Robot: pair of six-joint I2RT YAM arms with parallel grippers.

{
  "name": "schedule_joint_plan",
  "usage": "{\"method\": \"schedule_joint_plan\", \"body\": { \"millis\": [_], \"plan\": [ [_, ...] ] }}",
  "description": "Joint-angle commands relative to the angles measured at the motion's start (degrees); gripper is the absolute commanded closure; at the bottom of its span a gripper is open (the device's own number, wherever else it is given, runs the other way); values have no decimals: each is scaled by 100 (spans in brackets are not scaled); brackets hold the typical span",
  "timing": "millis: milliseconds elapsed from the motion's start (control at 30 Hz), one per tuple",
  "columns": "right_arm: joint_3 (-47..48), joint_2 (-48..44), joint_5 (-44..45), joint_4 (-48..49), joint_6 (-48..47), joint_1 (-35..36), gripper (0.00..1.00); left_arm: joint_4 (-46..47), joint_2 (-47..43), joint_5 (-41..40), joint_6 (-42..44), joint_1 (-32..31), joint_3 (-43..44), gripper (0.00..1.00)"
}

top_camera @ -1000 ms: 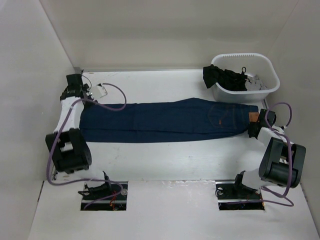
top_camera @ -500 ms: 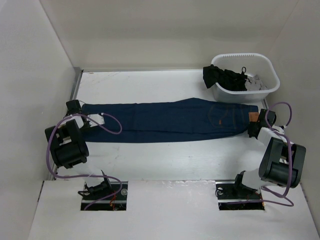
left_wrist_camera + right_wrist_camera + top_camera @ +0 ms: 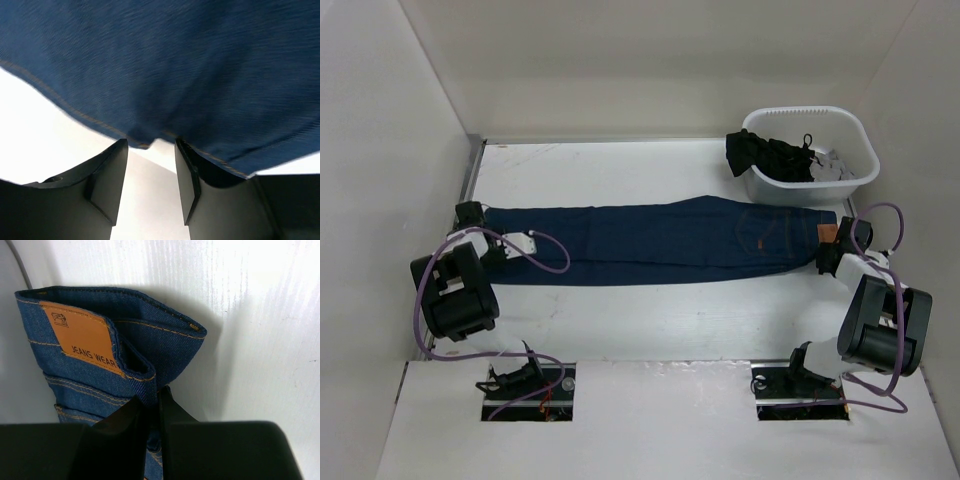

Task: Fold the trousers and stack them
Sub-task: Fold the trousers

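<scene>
top external: trousers lie 9-to-3, one arm at each end

top external: the trousers [image 3: 650, 243] lie flat on the table [image 3: 620, 170]. their long axis runs from 9 o'clock to 3 o'clock, with the hems at 9 and the waistband at 3. your left gripper [image 3: 472, 216] is at the hem end and your right gripper [image 3: 828, 258] at the waistband end, so each arm is nearest its own end. there is bare table along the 12 and 6 o'clock sides of the legs. the basket [image 3: 860, 150] of black garments [image 3: 770, 160] stands close at 12 to 1 o'clock of the waistband, so i judge the 6 o'clock side gives the right arm more room.

left wrist: the left gripper [image 3: 150, 150] has its fingers [image 3: 107, 175] apart, and white table shows between them. the trousers [image 3: 175, 65] fill the view at 12 o'clock, and the stitched hem edge sits right at the fingertips. you cannot tell whether any cloth is inside the gap yet. a short push toward 12 looks like what the grasp needs.

right wrist: the right gripper [image 3: 152, 405] has its fingers pressed together on the folded waistband of the trousers [image 3: 150, 350]. the tan patch [image 3: 82, 337] sits at 10 o'clock from the pinch.
</scene>
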Motion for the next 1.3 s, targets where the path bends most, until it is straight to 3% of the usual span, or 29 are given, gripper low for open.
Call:
{"method": "schedule_joint_plan", "body": {
  "millis": [0,333,467,600,667,1067,1267],
  "plan": [
    [275,15,174,28,-85,7,86,-557,-191,250,25,-25,158,59],
    [143,-29,148,72,-41,-28,86,278,583,-225,-98,90,430,63],
    [55,-81,130,177,-68,-55,86,708,601,-155,-291,-24,317,87],
    [46,-90,112,169,-59,-63,87,771,539,29,-519,-130,281,95],
    [38,-99,112,169,-68,-63,87,648,504,108,-581,-130,333,100],
    [-59,-187,-2,151,-173,-151,87,-1144,-488,610,-616,221,1326,100],
    [-33,-354,-81,54,-401,-292,88,-1980,-1217,610,-213,686,1248,100]
  ]
}}
